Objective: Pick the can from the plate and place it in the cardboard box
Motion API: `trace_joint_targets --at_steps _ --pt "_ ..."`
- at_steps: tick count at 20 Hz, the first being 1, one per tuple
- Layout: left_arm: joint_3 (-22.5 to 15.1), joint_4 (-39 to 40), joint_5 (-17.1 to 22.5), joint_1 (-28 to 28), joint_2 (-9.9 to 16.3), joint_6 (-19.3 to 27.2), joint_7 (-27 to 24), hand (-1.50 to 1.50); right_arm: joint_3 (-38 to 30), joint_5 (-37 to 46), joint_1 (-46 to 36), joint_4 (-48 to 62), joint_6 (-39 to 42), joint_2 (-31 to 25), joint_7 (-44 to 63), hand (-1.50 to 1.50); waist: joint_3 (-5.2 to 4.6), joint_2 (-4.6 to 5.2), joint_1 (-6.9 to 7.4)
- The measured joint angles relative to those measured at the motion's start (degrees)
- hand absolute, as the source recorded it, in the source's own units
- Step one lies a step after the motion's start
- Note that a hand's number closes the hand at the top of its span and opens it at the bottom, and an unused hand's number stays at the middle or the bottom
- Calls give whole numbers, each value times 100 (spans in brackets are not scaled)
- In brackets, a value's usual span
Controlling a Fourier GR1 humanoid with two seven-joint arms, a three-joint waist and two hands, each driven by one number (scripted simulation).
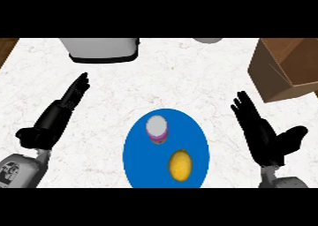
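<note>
On my feed I see a yellow lemon [179, 165], a grey appliance with a dark base [101, 48] at the white marbled desk's [181, 84] far edge, and a pale round object [208, 40] cut off further right.

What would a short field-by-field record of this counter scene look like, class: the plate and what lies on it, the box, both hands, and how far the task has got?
plate: blue plate, near the front edge
can: can upright on the plate's far part
fruit: yellow lemon on the plate, nearer than the can
box: cardboard box, far right
left hand: left hand open, left of the plate
right hand: right hand open, right of the plate
task: can not yet picked
</note>
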Motion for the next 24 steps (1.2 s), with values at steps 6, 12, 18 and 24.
trace_joint_targets --at_steps 6,12,18,24 --pt "530 99 510 248 -121 177 397 0 279 265 -965 -256 223 -105 310 -150 -19 22 346" --pt "966 129 1129 549 -141 233 944 0 291 1550 -1325 -429 -681 -41 -903 -150 -25 13 328" --pt "1205 -311 1351 896 -47 286 1312 0 918 2362 -1374 -1041 -474 -313 -1078 -150 -24 -3 253" --pt "1280 -408 1385 1020 9 280 1407 0 1553 3471 -1844 -1272 352 -1319 485 -150 -47 -31 225"
